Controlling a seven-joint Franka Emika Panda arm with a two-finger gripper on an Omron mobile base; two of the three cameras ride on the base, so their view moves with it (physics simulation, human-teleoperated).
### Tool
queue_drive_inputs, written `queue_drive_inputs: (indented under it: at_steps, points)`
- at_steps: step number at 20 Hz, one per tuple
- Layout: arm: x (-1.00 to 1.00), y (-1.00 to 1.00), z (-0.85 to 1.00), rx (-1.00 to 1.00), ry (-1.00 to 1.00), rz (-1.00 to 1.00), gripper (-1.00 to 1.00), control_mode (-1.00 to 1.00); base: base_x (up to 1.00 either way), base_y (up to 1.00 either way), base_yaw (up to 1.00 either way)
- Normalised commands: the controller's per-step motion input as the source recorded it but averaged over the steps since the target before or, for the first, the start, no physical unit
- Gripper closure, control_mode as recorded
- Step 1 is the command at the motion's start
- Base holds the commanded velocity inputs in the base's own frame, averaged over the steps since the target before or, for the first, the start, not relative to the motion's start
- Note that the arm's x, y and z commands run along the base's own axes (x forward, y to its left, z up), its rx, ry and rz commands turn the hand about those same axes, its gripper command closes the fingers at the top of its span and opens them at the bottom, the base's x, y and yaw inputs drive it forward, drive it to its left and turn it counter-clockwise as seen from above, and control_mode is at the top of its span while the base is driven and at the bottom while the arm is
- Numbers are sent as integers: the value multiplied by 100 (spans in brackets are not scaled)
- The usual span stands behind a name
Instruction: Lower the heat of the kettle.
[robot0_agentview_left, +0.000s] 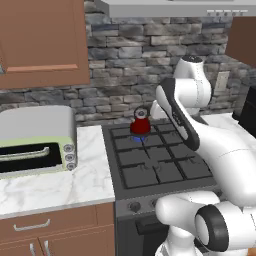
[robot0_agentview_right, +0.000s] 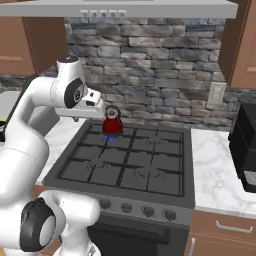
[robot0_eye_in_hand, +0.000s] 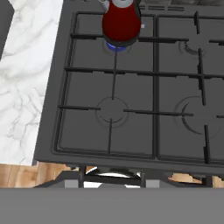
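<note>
The small red kettle stands on the back left burner of the black gas stove, with a blue flame under it. My gripper hangs high over the stove's front edge, well short of the kettle, and looks down on the left burners. Its two dark fingertips stand apart with nothing between them, so it is open. A row of several knobs runs along the stove's front panel, below the gripper.
A pale green toaster oven sits on the marble counter left of the stove. A black coffee machine stands on the counter to the right. A range hood and wooden cabinets hang above.
</note>
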Motion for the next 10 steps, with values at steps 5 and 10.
queue_drive_inputs:
  at_steps: [5, 10]
  points:
    - [0, 0, 0, 0, -1, 0, -100, 100, 0, -29, 0]
    - [0, 0, 0, 0, 0, 0, -100, 100, 0, -97, 0]
